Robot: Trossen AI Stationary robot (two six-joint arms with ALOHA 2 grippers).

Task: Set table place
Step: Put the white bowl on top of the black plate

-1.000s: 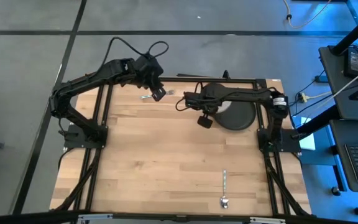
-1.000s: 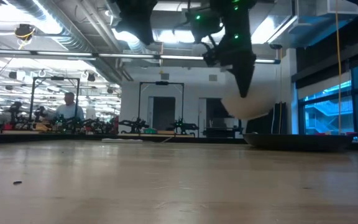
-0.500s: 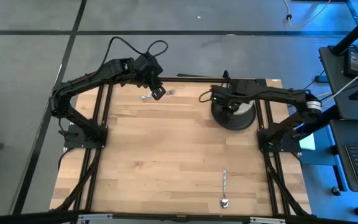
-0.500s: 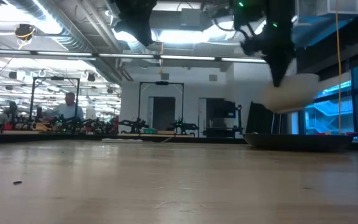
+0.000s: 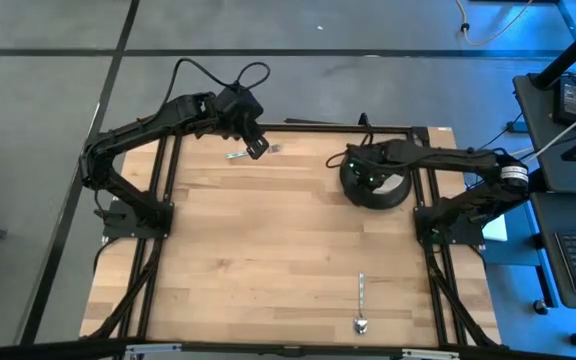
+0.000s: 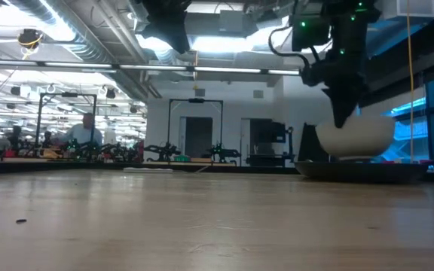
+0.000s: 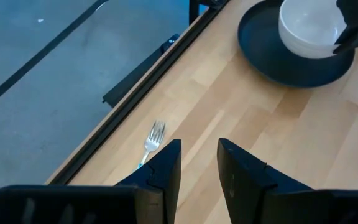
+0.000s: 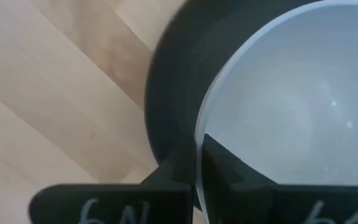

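Pale wood planks make up the counter. Nearest, by the front edge toward the right, lies the spoon. Toward the far right corner, the right claw pinches the white bowl's rim, the bowl sitting on the black plate. At the far edge, the left claw hangs parted and empty over the fork.

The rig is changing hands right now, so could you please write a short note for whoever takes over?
Right end effector: shut on the bowl rim, bowl over the plate at the table's far right; whether it rests there yet is unclear.
Left end effector: open, empty, above the fork at the far edge.
Spoon: near the front edge, right of centre.
Done: bowl brought to the plate.
Left: release the bowl, place the fork and spoon beside the plate.
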